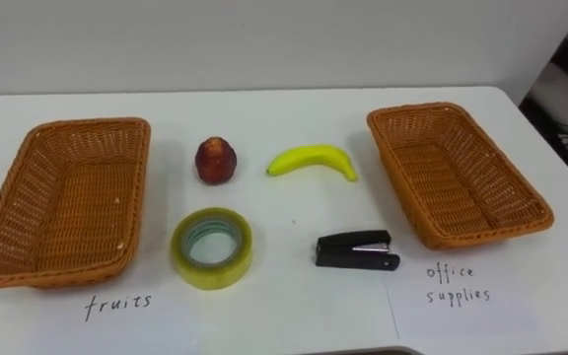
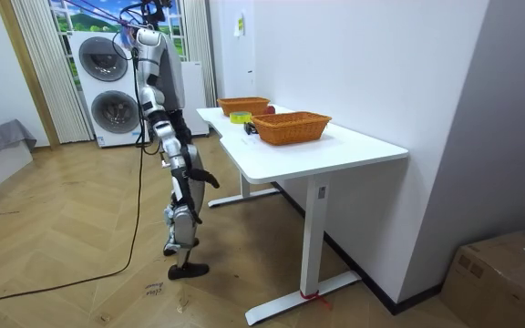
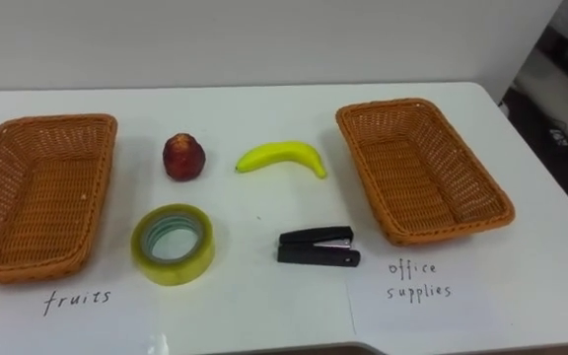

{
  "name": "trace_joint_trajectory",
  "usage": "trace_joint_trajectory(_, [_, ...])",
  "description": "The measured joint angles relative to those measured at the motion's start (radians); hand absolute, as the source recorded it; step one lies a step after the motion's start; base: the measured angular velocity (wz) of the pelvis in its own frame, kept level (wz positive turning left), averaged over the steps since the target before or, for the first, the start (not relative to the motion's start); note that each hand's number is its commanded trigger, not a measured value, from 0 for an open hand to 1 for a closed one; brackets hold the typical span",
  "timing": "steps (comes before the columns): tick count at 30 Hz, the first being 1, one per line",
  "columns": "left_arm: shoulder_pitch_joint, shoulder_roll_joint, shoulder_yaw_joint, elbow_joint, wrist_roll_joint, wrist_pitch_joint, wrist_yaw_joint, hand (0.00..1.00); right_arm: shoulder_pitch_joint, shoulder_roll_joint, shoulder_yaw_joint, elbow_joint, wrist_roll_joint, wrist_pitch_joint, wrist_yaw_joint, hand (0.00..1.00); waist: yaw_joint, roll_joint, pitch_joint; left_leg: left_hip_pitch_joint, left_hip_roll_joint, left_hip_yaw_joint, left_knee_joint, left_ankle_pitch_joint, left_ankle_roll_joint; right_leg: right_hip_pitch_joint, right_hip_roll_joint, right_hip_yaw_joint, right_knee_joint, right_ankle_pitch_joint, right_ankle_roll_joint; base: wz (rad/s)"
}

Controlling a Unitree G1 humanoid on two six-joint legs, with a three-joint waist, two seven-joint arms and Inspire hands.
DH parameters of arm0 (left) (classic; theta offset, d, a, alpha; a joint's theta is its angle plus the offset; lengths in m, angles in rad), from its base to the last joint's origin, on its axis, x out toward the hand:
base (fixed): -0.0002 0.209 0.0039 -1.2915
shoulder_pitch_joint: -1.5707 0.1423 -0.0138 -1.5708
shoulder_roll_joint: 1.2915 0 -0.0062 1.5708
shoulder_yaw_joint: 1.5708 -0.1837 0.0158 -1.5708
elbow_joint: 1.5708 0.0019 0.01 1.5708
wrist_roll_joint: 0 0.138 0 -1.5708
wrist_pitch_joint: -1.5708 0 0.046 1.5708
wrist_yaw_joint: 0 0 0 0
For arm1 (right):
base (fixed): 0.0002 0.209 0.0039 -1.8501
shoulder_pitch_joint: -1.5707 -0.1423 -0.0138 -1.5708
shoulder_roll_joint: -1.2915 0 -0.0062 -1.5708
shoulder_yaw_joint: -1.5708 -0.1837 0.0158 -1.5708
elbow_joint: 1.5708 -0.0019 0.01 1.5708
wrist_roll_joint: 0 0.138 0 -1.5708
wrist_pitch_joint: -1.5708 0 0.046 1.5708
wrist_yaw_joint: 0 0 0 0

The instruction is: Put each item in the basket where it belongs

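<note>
Tape roll (image 1: 211, 275) and stapler (image 1: 355, 249) lie nearest me on the white tabletop (image 1: 284, 108). The yellow-green roll lies flat on my left. The black stapler lies on its side just to the right of it, and the two are apart. Closer still, at the front edge, I see two handwritten labels, one (image 1: 118, 304) below the left basket (image 1: 67, 202) and one (image 1: 452, 284) below the right basket (image 1: 452, 177).

One row back, a red fruit (image 1: 216, 160) stands behind the tape roll. A banana (image 1: 314, 160) lies behind the stapler with its curve arching away from me. All four items rest on the bare tabletop between the two wicker baskets, and none touches either basket. Both baskets hold nothing. The right one is angled, with its far end turned inward.

In the room view, the robot stands on the wood floor at the tabletop's long side, a little back from the edge. Two stacked washing machines (image 2: 108, 82) are behind it. Its right robot hand (image 2: 200, 177) hangs low, below the level of the tabletop. It is open. A cardboard box (image 2: 504, 273) sits on the floor at the room view's right.
</note>
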Motion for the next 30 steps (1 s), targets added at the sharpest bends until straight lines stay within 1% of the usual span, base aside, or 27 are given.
trace_joint_trajectory(1, [0.003,0.001,0.002,-0.008,-0.001,-0.001,0.006,0.00,-0.005,0.000,-0.023,-0.041,0.000,-0.015,-0.041,0.00,0.000,0.001,-0.0002,-0.002,-0.001,0.000,-0.001,0.000,0.000,-0.004,0.000,0.004,0.000,0.000,0.000,-0.08])
trace_joint_trajectory(2, [0.004,0.001,0.002,-0.010,-0.001,0.000,0.007,0.00,-0.006,0.000,-0.035,-0.064,0.000,-0.018,-0.064,0.00,0.000,0.002,-0.0006,-0.003,-0.001,0.000,-0.001,0.000,0.000,-0.005,0.000,0.005,0.000,0.000,0.000,-0.07])
trace_joint_trajectory(3, [0.002,0.000,0.002,-0.025,0.000,0.000,0.007,0.00,-0.005,0.000,-0.046,-0.112,-0.004,-0.029,-0.109,0.00,-0.006,0.000,-0.0023,-0.004,-0.001,0.000,-0.003,0.000,0.000,-0.007,0.000,0.006,0.000,-0.001,0.000,-0.04])
trace_joint_trajectory(4, [0.010,0.000,0.003,-0.034,-0.001,-0.002,0.007,0.00,-0.005,0.000,-0.063,-0.161,-0.006,-0.034,-0.154,0.00,-0.010,0.000,-0.0024,-0.005,-0.002,0.000,-0.006,0.000,0.001,-0.008,0.000,0.006,-0.001,-0.001,0.000,0.00])
trace_joint_trajectory(5, [0.011,0.000,0.003,-0.036,0.000,-0.002,0.007,0.00,-0.005,0.000,-0.071,-0.185,-0.008,-0.037,-0.176,0.00,-0.013,0.000,-0.0025,-0.004,-0.003,0.000,-0.006,0.000,0.001,-0.007,0.000,0.006,-0.001,-0.001,0.001,0.00])
trace_joint_trajectory(7, [0.014,0.001,0.000,-0.038,0.003,-0.003,0.006,0.00,-0.005,-0.002,-0.071,-0.271,-0.020,-0.065,-0.266,0.00,-0.023,-0.002,-0.0025,-0.002,-0.003,0.001,-0.007,0.000,0.001,-0.005,0.001,0.007,0.000,-0.001,0.001,-0.04])
trace_joint_trajectory(11, [0.014,0.002,-0.002,-0.039,0.021,-0.003,0.006,0.00,-0.007,-0.002,-0.070,-0.365,-0.054,-0.087,-0.374,0.00,-0.024,-0.006,-0.0011,-0.004,-0.002,0.005,-0.009,0.000,0.001,-0.012,0.001,0.008,0.002,-0.001,0.001,-0.01])
trace_joint_trajectory(13, [0.014,0.002,-0.009,-0.039,0.020,-0.003,0.006,0.00,-0.008,-0.004,-0.068,-0.426,-0.104,-0.100,-0.444,0.00,-0.024,-0.005,-0.0001,-0.006,-0.003,0.002,-0.010,0.000,0.001,-0.014,0.001,0.008,0.001,-0.002,0.002,0.00])
trace_joint_trajectory(16, [0.013,0.005,-0.009,-0.039,0.020,-0.003,0.006,0.00,-0.017,-0.008,-0.069,-0.469,-0.184,-0.115,-0.522,0.00,-0.024,-0.006,0.0000,-0.009,-0.003,0.002,-0.014,0.001,0.001,-0.018,0.002,0.008,-0.001,-0.002,0.002,0.00])
trace_joint_trajectory(17, [0.013,0.005,-0.009,-0.038,0.019,-0.004,0.006,0.00,-0.021,-0.011,-0.069,-0.471,-0.204,-0.115,-0.535,0.00,-0.024,-0.006,0.0000,-0.010,-0.003,0.002,-0.014,0.001,0.001,-0.020,0.002,0.008,-0.001,-0.002,0.002,0.00])
trace_joint_trajectory(18, [0.013,0.005,-0.009,-0.038,0.019,-0.004,0.006,0.00,-0.026,-0.023,-0.070,-0.480,-0.217,-0.115,-0.565,0.00,-0.023,-0.011,-0.0034,-0.013,-0.003,0.003,-0.013,0.001,0.001,-0.024,0.002,0.008,0.000,-0.002,0.002,0.00])
trace_joint_trajectory(20, [0.014,0.006,-0.009,-0.040,0.018,-0.004,0.006,0.00,-0.026,-0.040,-0.071,-0.517,-0.221,-0.116,-0.607,0.00,-0.023,-0.010,-0.0021,-0.015,-0.004,0.003,-0.013,0.001,0.002,-0.034,0.002,0.010,0.005,-0.002,0.002,-0.03])
trace_joint_trajectory(21, [0.016,0.006,-0.009,-0.044,0.017,-0.005,0.006,0.00,-0.026,-0.049,-0.071,-0.549,-0.220,-0.123,-0.631,0.00,-0.022,-0.010,0.0009,-0.017,-0.003,0.003,-0.014,0.002,0.002,-0.035,0.002,0.010,0.010,-0.002,0.002,0.00])
trace_joint_trajectory(22, [0.018,0.006,-0.009,-0.051,0.018,-0.005,0.006,0.00,-0.026,-0.060,-0.070,-0.578,-0.220,-0.127,-0.650,0.00,-0.022,-0.011,0.0019,-0.017,-0.003,0.003,-0.015,0.002,0.002,-0.035,0.002,0.009,0.013,-0.002,0.002,0.00])
trace_joint_trajectory(24, [0.017,0.006,-0.010,-0.066,0.019,-0.009,0.006,0.00,-0.028,-0.079,-0.071,-0.610,-0.230,-0.141,-0.666,0.00,-0.024,-0.014,0.0013,-0.019,-0.004,0.003,-0.017,0.002,0.002,-0.033,0.002,0.009,0.012,-0.003,0.003,0.00])
trace_joint_trajectory(25, [0.017,0.006,-0.013,-0.072,0.019,-0.014,0.006,0.00,-0.028,-0.081,-0.071,-0.636,-0.255,-0.151,-0.676,0.00,-0.025,-0.016,0.0013,-0.021,-0.004,0.004,-0.017,0.002,0.002,-0.034,0.002,0.010,0.013,-0.003,0.003,0.00])
trace_joint_trajectory(27, [0.017,0.008,-0.030,-0.076,0.019,-0.014,0.006,0.00,-0.028,-0.083,-0.071,-0.665,-0.305,-0.157,-0.691,0.00,-0.025,-0.019,0.0009,-0.022,-0.004,0.006,-0.016,0.002,0.003,-0.035,0.002,0.010,0.015,-0.003,0.004,0.00])
trace_joint_trajectory(30, [0.016,0.010,-0.044,-0.075,0.019,-0.014,0.004,0.00,-0.027,-0.083,-0.071,-0.705,-0.367,-0.157,-0.712,0.00,-0.025,-0.025,0.0013,-0.022,-0.004,0.006,-0.016,0.002,0.003,-0.036,0.002,0.012,0.016,-0.003,0.004,0.00])
